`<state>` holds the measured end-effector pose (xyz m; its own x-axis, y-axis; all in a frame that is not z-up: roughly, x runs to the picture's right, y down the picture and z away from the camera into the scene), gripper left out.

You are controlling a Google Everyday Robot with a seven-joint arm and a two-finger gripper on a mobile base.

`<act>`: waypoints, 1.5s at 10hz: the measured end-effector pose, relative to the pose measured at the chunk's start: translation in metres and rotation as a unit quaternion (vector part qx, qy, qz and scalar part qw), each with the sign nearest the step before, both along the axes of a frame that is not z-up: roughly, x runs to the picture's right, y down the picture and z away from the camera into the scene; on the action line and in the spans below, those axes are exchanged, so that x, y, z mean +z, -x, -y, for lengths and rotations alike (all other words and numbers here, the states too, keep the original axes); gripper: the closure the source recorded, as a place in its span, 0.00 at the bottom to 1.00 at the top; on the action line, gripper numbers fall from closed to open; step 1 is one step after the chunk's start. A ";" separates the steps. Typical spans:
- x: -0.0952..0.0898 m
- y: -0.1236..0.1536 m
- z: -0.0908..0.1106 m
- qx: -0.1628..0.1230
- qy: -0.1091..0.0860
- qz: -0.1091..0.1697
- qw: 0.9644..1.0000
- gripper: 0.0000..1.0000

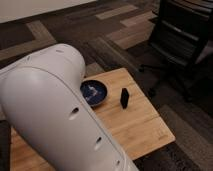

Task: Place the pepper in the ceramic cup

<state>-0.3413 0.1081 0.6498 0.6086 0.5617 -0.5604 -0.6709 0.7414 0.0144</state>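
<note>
Neither the pepper nor the ceramic cup shows in the camera view; both are hidden or out of frame. My white arm (50, 115) fills the left half of the picture and covers most of the wooden table (135, 130). The gripper itself is out of view, somewhere past the arm, and it is shut. What it holds, if anything, does not show.
A dark blue shallow bowl (96, 92) sits on the table, its left side cut off by the arm. A small black upright object (124, 98) stands just right of it. A black office chair (180, 40) stands on the carpet at the upper right, beyond the table's right edge.
</note>
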 end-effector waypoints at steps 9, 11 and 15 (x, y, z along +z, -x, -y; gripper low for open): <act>0.012 0.054 0.113 -0.170 -0.134 0.106 0.970 1.00; 0.021 0.069 0.130 -0.201 -0.145 0.151 0.957 1.00; 0.042 0.083 0.150 -0.180 -0.155 0.246 0.940 1.00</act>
<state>-0.4242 -0.0420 0.6917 0.9329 0.3601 -0.0056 -0.3599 0.9328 0.0210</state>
